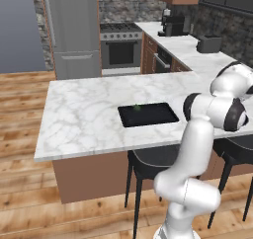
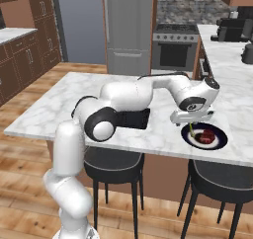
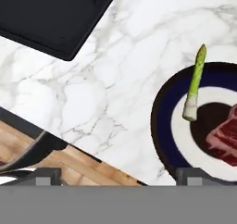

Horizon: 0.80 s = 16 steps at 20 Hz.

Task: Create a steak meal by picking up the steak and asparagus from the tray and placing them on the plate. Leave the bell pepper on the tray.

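The plate (image 3: 162, 121) lies on the marble counter to the right of the black tray (image 3: 55, 19), and the red steak (image 3: 224, 140) rests on its dark centre. The pale asparagus (image 3: 194, 82) is free of my fingers, tilted over the plate's far left rim with its cut end over the white part. In the right base view the asparagus (image 2: 190, 129) looks almost upright, just under my gripper (image 2: 191, 120). My gripper (image 3: 125, 177) is open, its fingertips (image 3: 46, 174) wide apart and holding nothing. The bell pepper (image 1: 137, 107) sits at the far edge of the tray (image 1: 148, 114).
The counter's front edge (image 3: 88, 149) runs close below the plate, with wood floor and a dark stool (image 2: 111, 161) beneath it. A second stool (image 2: 220, 183) stands under the plate's side. A toaster (image 1: 209, 44) and a coffee machine (image 1: 173, 24) stand on the back counter.
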{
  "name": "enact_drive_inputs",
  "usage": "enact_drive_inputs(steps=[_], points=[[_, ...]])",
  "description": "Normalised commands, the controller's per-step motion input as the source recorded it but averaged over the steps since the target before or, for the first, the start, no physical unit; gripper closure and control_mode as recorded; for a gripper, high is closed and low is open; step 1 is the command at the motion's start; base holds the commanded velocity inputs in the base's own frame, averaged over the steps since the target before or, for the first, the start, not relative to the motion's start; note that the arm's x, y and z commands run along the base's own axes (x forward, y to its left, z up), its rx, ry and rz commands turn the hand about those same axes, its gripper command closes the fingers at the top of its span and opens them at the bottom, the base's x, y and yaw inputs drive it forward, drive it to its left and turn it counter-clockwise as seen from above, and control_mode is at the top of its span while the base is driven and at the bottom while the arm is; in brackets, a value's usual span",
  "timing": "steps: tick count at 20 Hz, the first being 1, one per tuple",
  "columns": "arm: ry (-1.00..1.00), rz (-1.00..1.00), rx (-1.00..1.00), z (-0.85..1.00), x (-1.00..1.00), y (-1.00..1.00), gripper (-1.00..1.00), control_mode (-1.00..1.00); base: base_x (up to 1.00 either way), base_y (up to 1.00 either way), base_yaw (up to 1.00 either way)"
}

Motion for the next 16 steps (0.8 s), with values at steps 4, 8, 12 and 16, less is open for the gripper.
enact_drive_inputs(steps=[4,8,12,16], points=[[-0.33,0.0,-0.17,0.49,-1.0,0.95,-1.0,-1.0,0.0,0.0,0.0],[-0.32,0.0,-0.18,0.54,-1.0,0.97,-1.0,-1.0,0.0,0.0,0.0],[-0.25,0.0,-0.15,0.6,-1.0,0.84,-1.0,-1.0,0.0,0.0,0.0],[-0.16,0.0,-0.12,0.71,-0.89,0.69,-1.0,-1.0,0.0,0.0,0.0]])
